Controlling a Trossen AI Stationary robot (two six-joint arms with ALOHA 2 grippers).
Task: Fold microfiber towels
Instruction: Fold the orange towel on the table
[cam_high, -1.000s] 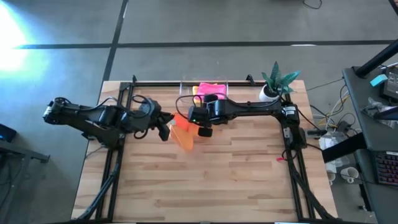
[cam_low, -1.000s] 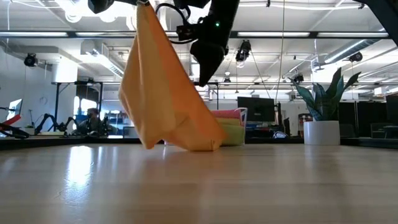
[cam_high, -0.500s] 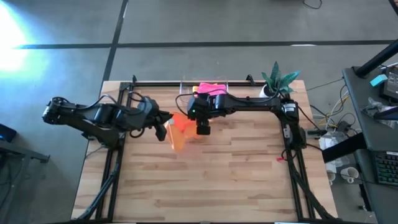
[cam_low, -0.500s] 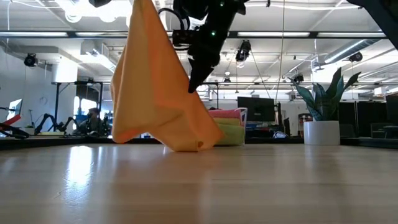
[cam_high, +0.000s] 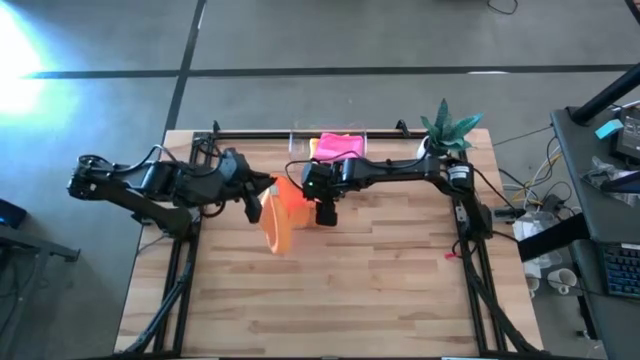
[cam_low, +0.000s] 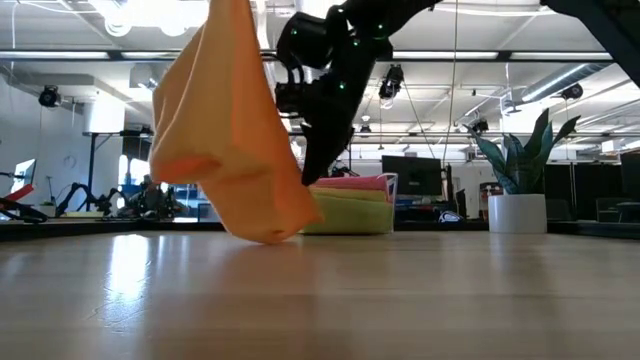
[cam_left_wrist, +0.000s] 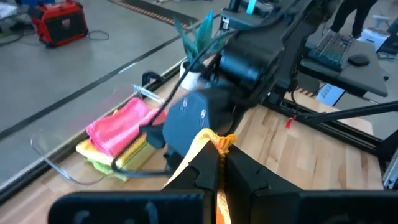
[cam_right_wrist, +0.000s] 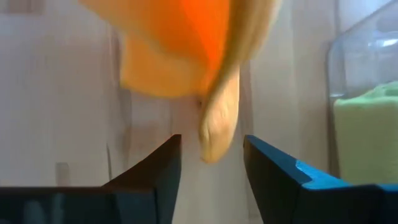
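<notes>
An orange microfiber towel hangs from my left gripper, which is shut on its top, high above the table's far middle. The towel's lowest corner reaches down to about table level; whether it touches the wood I cannot tell. My right gripper stands open just right of the towel, pointing steeply down. In the right wrist view a hanging corner shows just ahead of its fingers. Pink and lime green towels lie stacked in the clear bin. My left gripper pinches the orange towel's top edge between its two shut fingers, coming from the table's left and slanting slightly down. How many layers it holds I cannot tell. The towel hangs slack below the fingers in loose folds.
The clear bin sits at the table's far edge behind both grippers. A potted plant stands at the far right corner. A dark frame rail runs along the table's left and right sides. Bare wood fills the near half.
My left gripper has risen a little, and the towel's lower part has swung toward the left edge. My right gripper has come down and tipped more steeply, nearing the towel's lower corner.
</notes>
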